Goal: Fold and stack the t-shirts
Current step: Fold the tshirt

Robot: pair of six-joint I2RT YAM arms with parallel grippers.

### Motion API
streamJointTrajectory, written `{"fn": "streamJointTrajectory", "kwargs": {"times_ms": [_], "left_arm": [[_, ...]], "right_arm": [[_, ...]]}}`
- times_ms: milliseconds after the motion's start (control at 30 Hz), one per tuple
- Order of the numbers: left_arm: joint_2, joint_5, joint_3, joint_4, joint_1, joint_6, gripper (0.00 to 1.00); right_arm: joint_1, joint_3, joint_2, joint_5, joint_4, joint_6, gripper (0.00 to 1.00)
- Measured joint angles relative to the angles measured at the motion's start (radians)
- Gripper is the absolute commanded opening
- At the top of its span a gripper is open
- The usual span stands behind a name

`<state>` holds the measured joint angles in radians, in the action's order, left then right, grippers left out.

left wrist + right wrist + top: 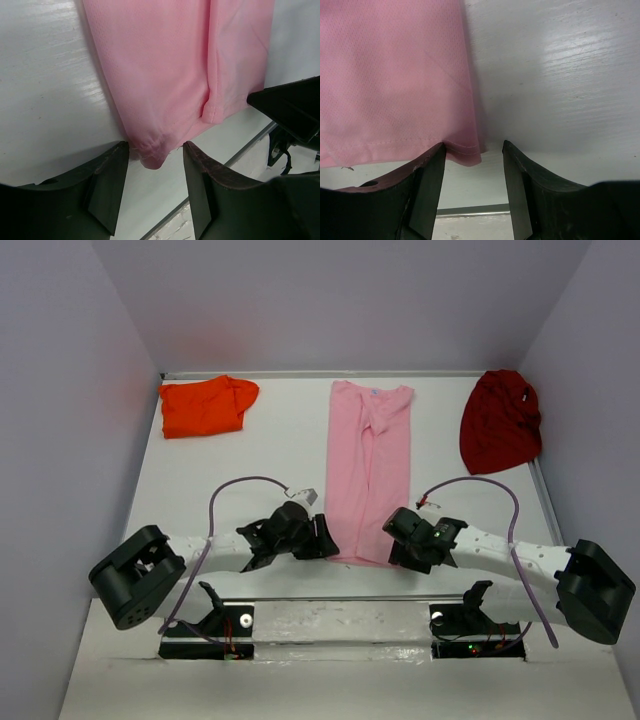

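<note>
Item: pink t-shirt [370, 470], mid-table, flat, a long strip w/ sides turned in, collar at far end, hem at near edge. Step in hand, by my reading: pinch both near hem corners for the crosswise fold toward the collar. Left gripper [156, 150]: released, jaws apart, near-left hem corner lying between them, nothing gripped. Right gripper [474, 150]: likewise spread, near-right corner between jaws, closer to its left finger. To do it well: go a touch deeper so pads take all layers, not just the fringe; close both together; lift level & carry evenly so the strip doesn't skew. Risk on left side: doubled flap may slip out if only the top ply is caught. Top view only: orange t-shirt [203, 406] looks folded, far left; dark red t-shirt [500, 422] bunched, far right; both well apart from the pink one on the white table [270, 450]. Wrist views only: corner-to-jaw alignment. Left wrist shows overlapped flap edge; right wrist shows stitched hem line.
</note>
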<state>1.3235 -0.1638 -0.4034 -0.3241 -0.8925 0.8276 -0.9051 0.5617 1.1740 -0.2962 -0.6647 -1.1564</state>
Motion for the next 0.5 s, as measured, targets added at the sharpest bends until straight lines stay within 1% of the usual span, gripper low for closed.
{"fn": "streamJointTrajectory", "kwargs": {"times_ms": [367, 467, 500], "left_arm": [[0.032, 0.003, -0.005, -0.034, -0.016, -0.003, 0.54], [0.035, 0.003, -0.005, -0.037, -0.020, -0.003, 0.52], [0.035, 0.003, -0.005, -0.037, -0.022, -0.003, 0.49]], "right_arm": [[0.000, -0.003, 0.005, 0.000, 0.047, -0.004, 0.53], [0.000, -0.007, 0.007, 0.000, 0.069, -0.008, 0.50], [0.000, -0.007, 0.009, 0.000, 0.076, -0.010, 0.47]]}}
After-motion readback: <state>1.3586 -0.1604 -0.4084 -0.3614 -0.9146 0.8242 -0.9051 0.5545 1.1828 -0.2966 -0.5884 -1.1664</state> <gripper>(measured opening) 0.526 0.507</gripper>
